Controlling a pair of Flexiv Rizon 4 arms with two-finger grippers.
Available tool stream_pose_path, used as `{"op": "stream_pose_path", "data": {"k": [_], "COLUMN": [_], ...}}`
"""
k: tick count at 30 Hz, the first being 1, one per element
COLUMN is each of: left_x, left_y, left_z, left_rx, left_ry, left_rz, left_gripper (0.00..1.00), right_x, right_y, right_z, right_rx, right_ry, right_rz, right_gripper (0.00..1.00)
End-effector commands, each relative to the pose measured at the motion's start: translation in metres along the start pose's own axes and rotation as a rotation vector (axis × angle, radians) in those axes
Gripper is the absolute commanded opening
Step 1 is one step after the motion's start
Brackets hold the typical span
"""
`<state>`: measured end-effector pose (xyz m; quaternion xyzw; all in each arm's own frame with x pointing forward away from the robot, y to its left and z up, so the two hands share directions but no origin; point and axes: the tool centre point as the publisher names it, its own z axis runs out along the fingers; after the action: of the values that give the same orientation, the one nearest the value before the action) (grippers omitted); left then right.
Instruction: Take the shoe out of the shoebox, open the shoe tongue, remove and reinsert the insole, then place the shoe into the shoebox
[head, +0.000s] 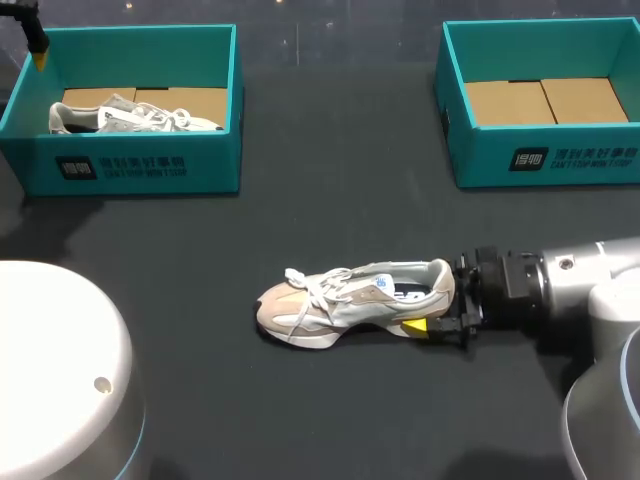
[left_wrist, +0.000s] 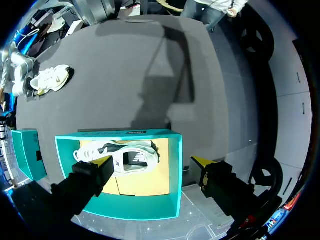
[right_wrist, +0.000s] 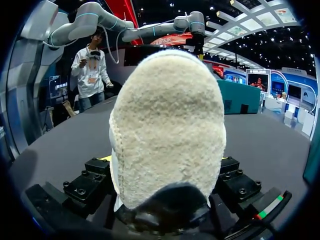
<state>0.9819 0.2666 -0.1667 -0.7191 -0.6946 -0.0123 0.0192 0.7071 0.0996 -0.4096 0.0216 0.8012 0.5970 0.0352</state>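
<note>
Shoe (head: 350, 300), pale, on the table (head: 330, 190), outside both boxes: your right gripper (head: 432, 300) clamps its heel from both sides. Your left gripper (left_wrist: 151, 161), fingers wide apart, hangs above the left shoebox (left_wrist: 172, 170), which holds a second shoe (left_wrist: 125, 155).

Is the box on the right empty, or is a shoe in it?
Empty: the right shoebox shows only bare cardboard; the shoe lies on the table.

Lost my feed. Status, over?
Right gripper shut on shoe heel, shoe on table. Left gripper open above left shoebox, second shoe inside. Nothing blocking.
</note>
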Motion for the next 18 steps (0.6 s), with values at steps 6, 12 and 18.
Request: {"op": "stream_pose_path", "data": {"k": [6,12,18], "left_x": [0.0,-0.004,-0.034], "left_y": [0.0,-0.006,-0.036], "left_z": [0.0,-0.004,-0.014], "left_rx": [0.0,-0.003,0.114], "left_ry": [0.002,0.005,0.012], "left_rz": [0.001,-0.034,-0.427], "left_gripper": [1.0,1.0,1.0], "right_x": [0.001,0.001,0.001], "right_y": [0.0,0.0,0.0], "right_z": [0.002,0.002,0.002], "right_rx": [0.001,0.001,0.001], "right_ry": [-0.006,-0.006,-0.006], "right_rz": [-0.001,-0.001,-0.001], "right_gripper": [0.0,0.0,0.0]}}
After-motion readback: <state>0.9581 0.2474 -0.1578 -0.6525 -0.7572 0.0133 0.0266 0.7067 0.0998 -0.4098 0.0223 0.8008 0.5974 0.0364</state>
